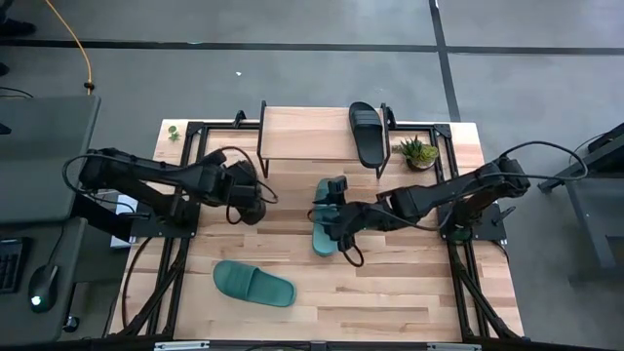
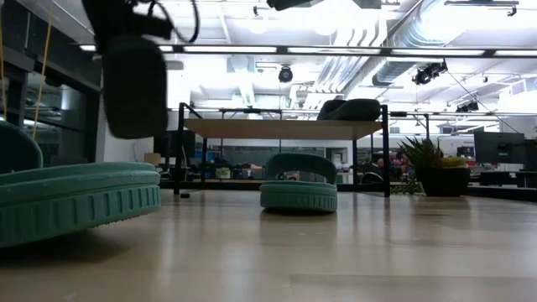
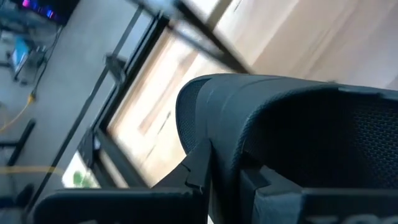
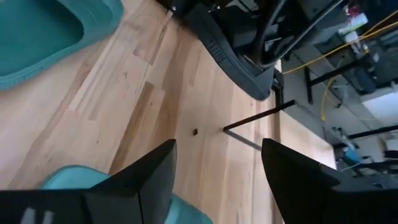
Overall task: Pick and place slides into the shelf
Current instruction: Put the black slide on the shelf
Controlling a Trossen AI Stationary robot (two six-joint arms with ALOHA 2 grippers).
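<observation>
My left gripper is shut on a black slide, which fills the left wrist view. It hangs over the table's left half, in front of the shelf. A second black slide lies sole-down on the shelf's right end. My right gripper is open above a teal slide that rests sole-down mid-table. The fingers touch nothing. The other teal slide lies flat near the table's near edge. My left gripper holds the black slide at its upper end, coming from above. The slide hangs straight down below the fingers, lifted clear of the table. In the wrist view the slide's own body hides the contact, so the exact part cannot be told.
A small potted plant stands right of the shelf. The shelf's plank top is bare left of the black slide. Open tabletop lies at near right. The near teal slide fills the low view's left foreground.
</observation>
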